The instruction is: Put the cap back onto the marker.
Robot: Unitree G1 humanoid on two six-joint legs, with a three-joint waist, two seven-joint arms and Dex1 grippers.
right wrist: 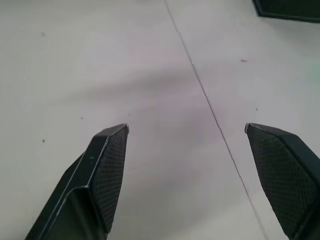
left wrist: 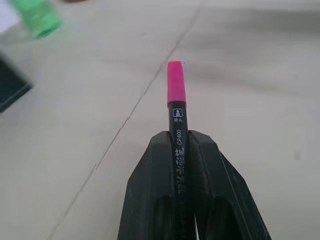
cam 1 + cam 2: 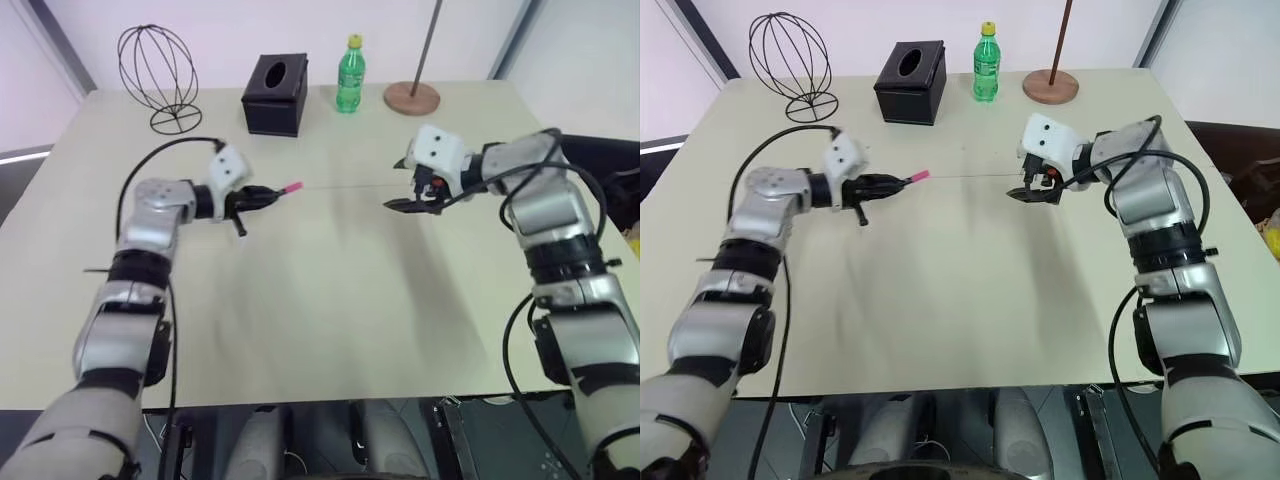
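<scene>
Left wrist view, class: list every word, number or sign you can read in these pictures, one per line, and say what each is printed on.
"CP600": on the black barrel of the marker, lengthwise, held in the left gripper.
A small white icon with tiny characters under it: on the barrel below the pink cap, too small to read.
More white characters further down the barrel: not legible.
Label on the green bottle: too small to read.

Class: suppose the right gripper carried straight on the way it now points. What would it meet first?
Probably the beige tabletop: the open right gripper slants down at bare surface, nothing lying between its fingers. Depth is uncertain.
</scene>
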